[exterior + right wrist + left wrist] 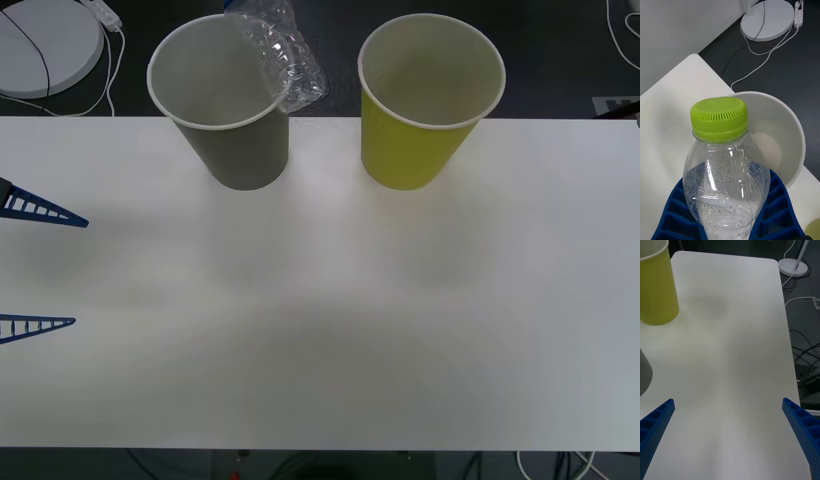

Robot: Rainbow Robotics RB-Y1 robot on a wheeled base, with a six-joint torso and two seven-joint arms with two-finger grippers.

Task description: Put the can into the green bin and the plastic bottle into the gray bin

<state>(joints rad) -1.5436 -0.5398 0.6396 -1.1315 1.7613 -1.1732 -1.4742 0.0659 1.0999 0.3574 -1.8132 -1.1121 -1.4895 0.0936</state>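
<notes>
The gray bin (235, 110) stands at the table's back, left of centre, with the green bin (425, 100) to its right. The clear plastic bottle (280, 55) hangs tilted over the gray bin's right rim. In the right wrist view my right gripper (728, 212) is shut on the plastic bottle (724, 180) below its lime-green cap (718, 118), just above the gray bin's open mouth (784, 135). My left gripper (78, 272) waits open at the table's left edge, its fingers (657, 420) wide apart over bare table. The can is out of view.
The white table (320, 340) ends just behind the two cups. Beyond it on the dark floor lie a round white lamp base (45, 45), cables and a power strip (799, 11). The green bin (657, 288) and gray bin (643, 371) also show at the left edge of the left wrist view.
</notes>
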